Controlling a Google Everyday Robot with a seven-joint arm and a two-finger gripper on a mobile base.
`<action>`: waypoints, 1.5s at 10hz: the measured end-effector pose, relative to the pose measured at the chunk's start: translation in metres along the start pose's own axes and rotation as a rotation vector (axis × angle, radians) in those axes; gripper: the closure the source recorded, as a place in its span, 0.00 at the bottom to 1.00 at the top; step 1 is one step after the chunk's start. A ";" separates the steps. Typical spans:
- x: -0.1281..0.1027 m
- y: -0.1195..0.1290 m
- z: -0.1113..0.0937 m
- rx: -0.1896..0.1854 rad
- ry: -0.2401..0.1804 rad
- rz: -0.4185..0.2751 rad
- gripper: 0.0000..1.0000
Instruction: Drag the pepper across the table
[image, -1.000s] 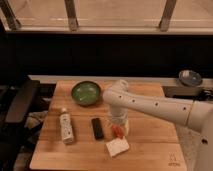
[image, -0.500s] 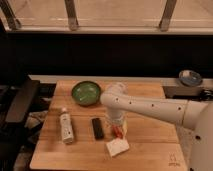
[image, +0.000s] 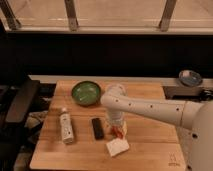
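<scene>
The pepper (image: 118, 132) is a small orange-red piece on the light wooden table (image: 150, 145), mostly in view below the arm's end. My gripper (image: 116, 126) hangs from the white arm (image: 150, 107) and points down right over the pepper, between the black bar (image: 97, 128) and the white block (image: 117, 147). A good part of the pepper shows at the gripper's lower edge.
A green bowl (image: 85, 93) sits at the back of the table. A white bottle (image: 65, 126) lies at the left. A grey-blue dish (image: 190, 77) stands on the dark counter at the right. A small dark logo (image: 173, 161) marks the front right corner.
The arm and gripper have come down a little over the pepper. The other objects have not moved.
</scene>
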 end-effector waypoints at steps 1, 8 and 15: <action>0.000 -0.001 0.001 0.001 0.001 0.000 0.35; 0.006 -0.006 0.007 0.000 0.010 0.012 0.44; 0.029 0.019 0.006 0.003 -0.024 0.058 0.95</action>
